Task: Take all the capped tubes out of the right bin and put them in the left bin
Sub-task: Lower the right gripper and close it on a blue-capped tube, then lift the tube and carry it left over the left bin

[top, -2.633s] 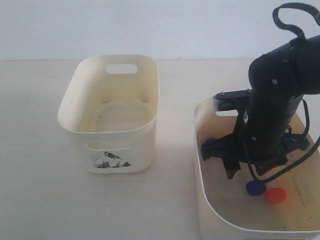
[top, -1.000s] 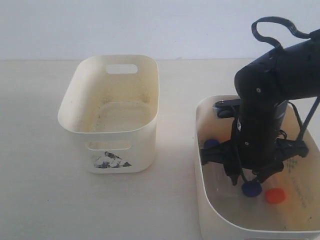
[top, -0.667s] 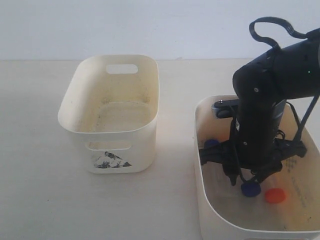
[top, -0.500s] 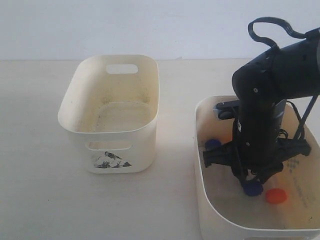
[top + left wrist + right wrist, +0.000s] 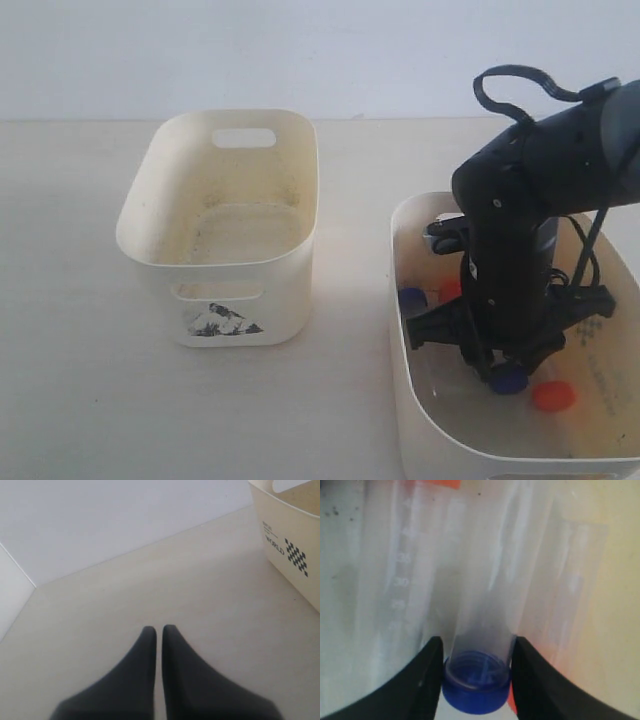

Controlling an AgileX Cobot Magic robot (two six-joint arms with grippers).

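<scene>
Right claw [image 5: 476, 642] tight on blue-capped tube [image 5: 485, 605] — wrist view (exterior shows the cap at the fingers too)

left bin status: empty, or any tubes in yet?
Empty. The exterior view shows the left bin with a bare floor; the capped tubes in view are all in the right bin.

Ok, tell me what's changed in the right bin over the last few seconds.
The right gripper shifted toward the near end of the right bin, came down and closed its fingers on either side of a blue-capped tube, just above the cap. The tube does not look lifted yet. The orange-capped tube beside it and the left bin stayed put.
</scene>
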